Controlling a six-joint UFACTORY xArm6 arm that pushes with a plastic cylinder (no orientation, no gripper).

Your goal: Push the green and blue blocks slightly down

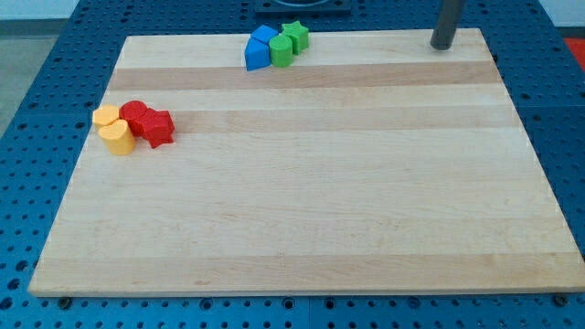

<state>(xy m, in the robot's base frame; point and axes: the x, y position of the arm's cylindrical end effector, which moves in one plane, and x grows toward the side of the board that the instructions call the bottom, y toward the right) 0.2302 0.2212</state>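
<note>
A cluster of blue and green blocks sits at the board's top edge, left of centre. Two blue blocks (259,48) lie on the cluster's left. A green cylinder (281,50) touches them on the right, and a green star-shaped block (296,36) sits just above and right of it. My tip (441,44) rests near the board's top right corner, far to the right of the cluster and touching no block.
Two yellow blocks (113,130) and two red blocks (148,122) are bunched together at the board's left side. The wooden board (311,183) lies on a blue perforated table.
</note>
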